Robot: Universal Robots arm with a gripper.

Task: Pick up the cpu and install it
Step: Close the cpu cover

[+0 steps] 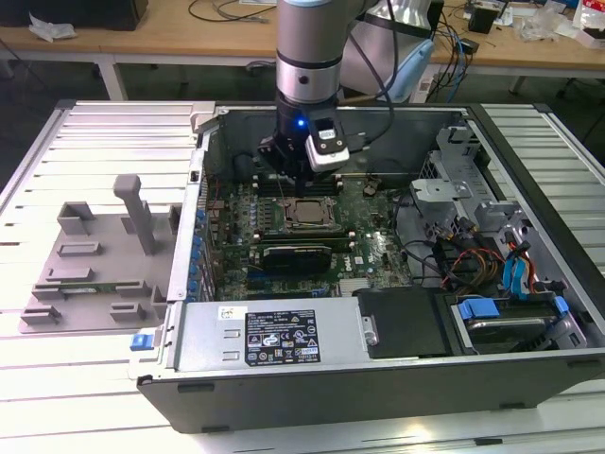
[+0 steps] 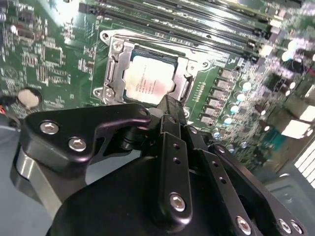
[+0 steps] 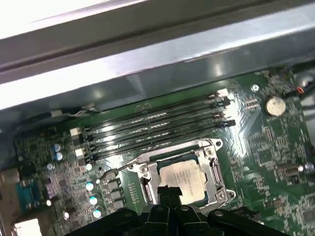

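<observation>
Exterior view: cpu [image 1: 308, 214] sits in socket [image 1: 283, 210] beneath gripper [image 1: 299, 187].

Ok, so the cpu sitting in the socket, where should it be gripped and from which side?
Probably by two opposite edges, coming straight down from above. The cpu lies flat in the socket frame, pale top up, so its thin rim is the likely hold, and the frame sits close around it, leaving no way in from the side.
</observation>
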